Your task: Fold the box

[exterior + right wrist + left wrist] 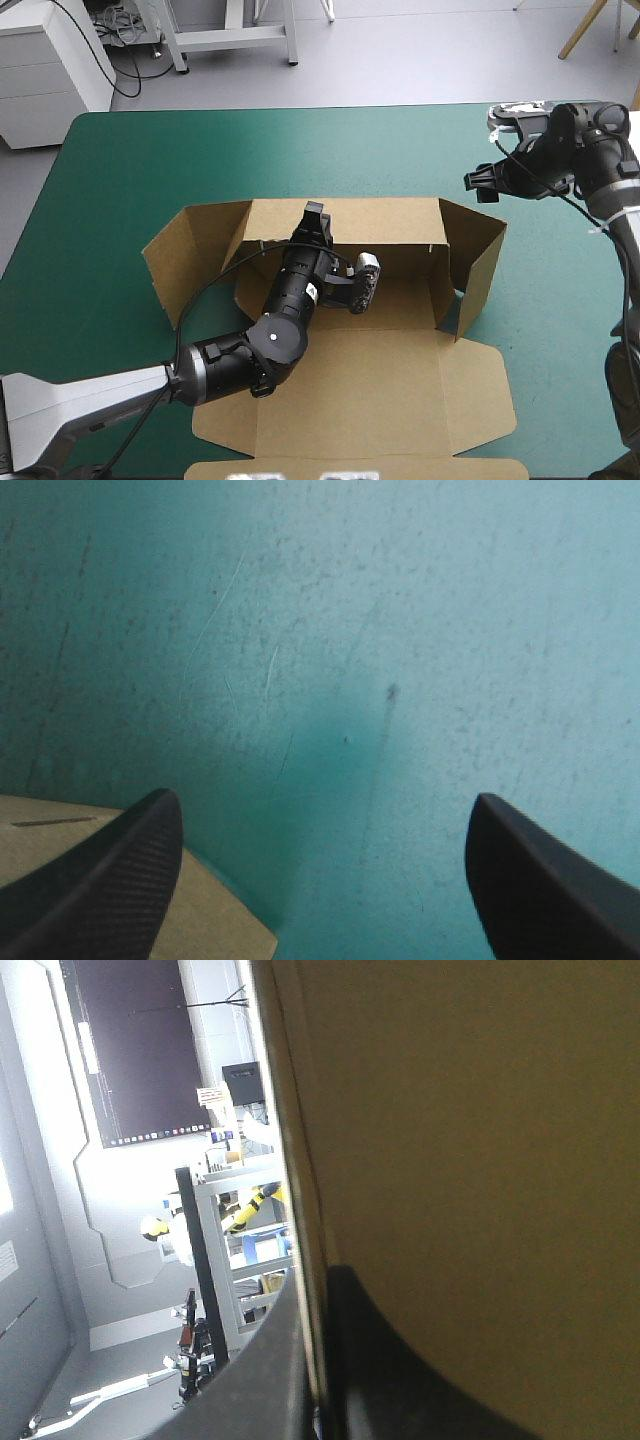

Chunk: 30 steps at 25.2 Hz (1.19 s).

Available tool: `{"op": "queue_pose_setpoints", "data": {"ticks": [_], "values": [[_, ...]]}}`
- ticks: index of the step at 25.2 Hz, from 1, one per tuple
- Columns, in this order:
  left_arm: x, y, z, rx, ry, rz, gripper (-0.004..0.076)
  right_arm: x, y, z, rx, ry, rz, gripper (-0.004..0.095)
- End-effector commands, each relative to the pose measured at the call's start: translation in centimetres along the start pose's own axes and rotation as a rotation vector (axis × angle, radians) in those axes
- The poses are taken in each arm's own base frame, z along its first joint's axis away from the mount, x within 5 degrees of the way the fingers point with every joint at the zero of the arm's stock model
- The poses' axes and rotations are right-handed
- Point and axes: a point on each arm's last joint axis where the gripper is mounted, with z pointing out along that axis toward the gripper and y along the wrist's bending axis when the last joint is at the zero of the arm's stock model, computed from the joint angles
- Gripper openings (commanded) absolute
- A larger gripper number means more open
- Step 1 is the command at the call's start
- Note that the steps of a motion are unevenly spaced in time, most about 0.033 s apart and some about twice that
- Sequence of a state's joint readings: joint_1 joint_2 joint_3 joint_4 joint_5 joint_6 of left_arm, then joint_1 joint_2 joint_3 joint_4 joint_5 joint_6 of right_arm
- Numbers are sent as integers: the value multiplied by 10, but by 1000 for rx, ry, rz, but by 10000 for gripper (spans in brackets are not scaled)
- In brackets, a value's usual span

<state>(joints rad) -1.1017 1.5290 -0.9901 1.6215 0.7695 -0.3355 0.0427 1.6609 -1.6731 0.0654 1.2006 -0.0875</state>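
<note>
One table with a teal-green cover [120,180] takes up most of the high view. The box [400,380] lies at its middle and toward the near edge, partly set up. Its base panel is flat on the cover and its long far wall [385,222] stands upright. An end flap rises at each end of that wall, the left flap [190,260] and the right flap [478,265], both angled outward. The broad lid panel [380,410] lies flat toward the near edge. The left arm [245,355] comes in over the lid and base. The left gripper [315,215] is at the top edge of the far wall, left of that wall's middle. In the left wrist view the board's edge runs between its two black fingers [400,1380], which are all but closed, pinching the sheet; brown board fills the field ahead. The right arm [600,160] is held near the table's far right corner, apart from the box. The right gripper [487,183] is just beyond the right flap's upper corner. In the right wrist view its fingers [120,870] stand wide apart with nothing between them, over bare cover, and a corner of brown board [215,925] shows beside one finger.
</note>
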Motion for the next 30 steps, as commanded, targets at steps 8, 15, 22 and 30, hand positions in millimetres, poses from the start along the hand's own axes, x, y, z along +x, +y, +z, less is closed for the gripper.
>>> {"op": "queue_pose_setpoints", "data": {"ticks": [8,15,22,30], "values": [[6,19,-8,-73,21,-13,-10,32,-8,-8,-150,-6,39,713],[6,19,-8,-75,25,-13,-10,82,3,-21,-173,-98,25,713],[6,19,-8,-74,24,-13,-10,117,16,-10,-257,-173,-81,721],[6,19,-8,-74,21,-45,-10,128,24,-2,-334,-202,-172,720]]}}
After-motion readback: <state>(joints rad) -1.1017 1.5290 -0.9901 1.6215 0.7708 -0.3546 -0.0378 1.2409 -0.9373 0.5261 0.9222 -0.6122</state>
